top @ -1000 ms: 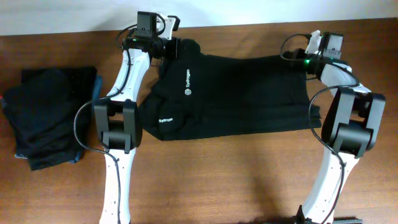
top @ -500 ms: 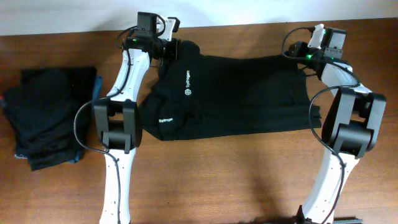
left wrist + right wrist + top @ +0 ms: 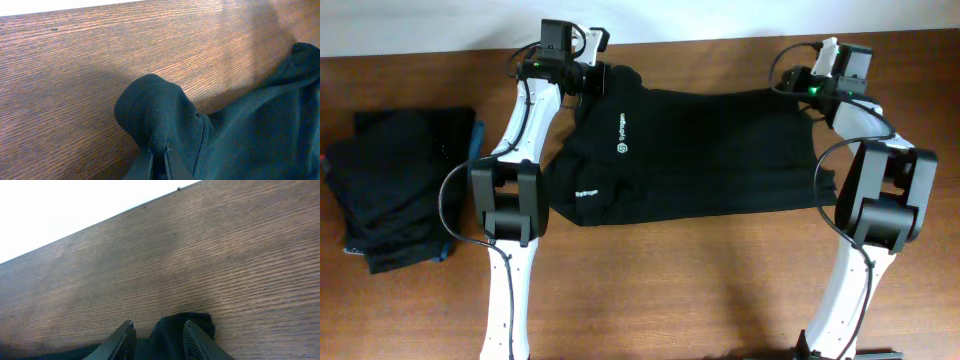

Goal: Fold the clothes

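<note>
Nearest, the brown wooden table (image 3: 670, 290) lies bare between the two white arms, which reach away toward the far edge. At the left, well apart from everything else, sits the stack (image 3: 400, 190) of dark folded clothes, a teal-blue edge (image 3: 478, 140) showing along its right side. Past the middle of the table, between the arms, a black shirt (image 3: 700, 150) is spread flat and wide. Its left part is rumpled, with a small white logo (image 3: 621, 147) and a second white print (image 3: 586, 190) nearer.

At the shirt's far left corner the left gripper (image 3: 159, 161) is pinched tight on a bunched fold of the fabric, which humps up off the wood. At the far right corner the right gripper (image 3: 159, 330) stands with its jaws partly apart and a small lump of black cloth between them – whether they press that cloth or merely flank it, I cannot tell. Beyond both, a white surface (image 3: 75, 210) runs past the table's far edge.
</note>
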Action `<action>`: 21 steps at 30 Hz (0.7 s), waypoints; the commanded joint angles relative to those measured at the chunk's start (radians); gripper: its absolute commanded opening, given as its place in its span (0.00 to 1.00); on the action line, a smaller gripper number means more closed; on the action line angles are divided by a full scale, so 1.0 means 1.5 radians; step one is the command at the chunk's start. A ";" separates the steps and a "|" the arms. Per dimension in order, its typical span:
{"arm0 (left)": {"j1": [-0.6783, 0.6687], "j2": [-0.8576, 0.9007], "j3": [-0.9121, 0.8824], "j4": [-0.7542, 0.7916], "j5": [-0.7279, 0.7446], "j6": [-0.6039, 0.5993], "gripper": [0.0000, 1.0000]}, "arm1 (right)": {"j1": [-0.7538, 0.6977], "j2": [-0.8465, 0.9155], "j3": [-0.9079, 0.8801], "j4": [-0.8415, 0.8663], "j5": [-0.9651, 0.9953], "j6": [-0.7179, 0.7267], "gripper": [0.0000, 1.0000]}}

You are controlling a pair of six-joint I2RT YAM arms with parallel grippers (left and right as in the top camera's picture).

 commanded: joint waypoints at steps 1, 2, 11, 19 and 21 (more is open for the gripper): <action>0.003 0.010 0.015 -0.001 0.007 0.008 0.06 | 0.005 0.018 0.002 -0.002 0.004 -0.002 0.36; 0.003 0.010 0.015 -0.001 0.007 0.008 0.06 | 0.005 0.020 0.002 -0.002 0.004 -0.002 0.36; 0.003 0.010 0.015 -0.001 0.007 0.008 0.06 | 0.005 0.036 0.002 -0.002 0.004 -0.002 0.36; 0.003 0.010 0.015 -0.002 0.007 0.008 0.06 | 0.003 0.036 0.002 0.001 0.004 -0.001 0.04; 0.003 0.010 0.016 -0.007 0.007 0.008 0.05 | 0.000 0.034 0.002 0.004 0.004 0.012 0.04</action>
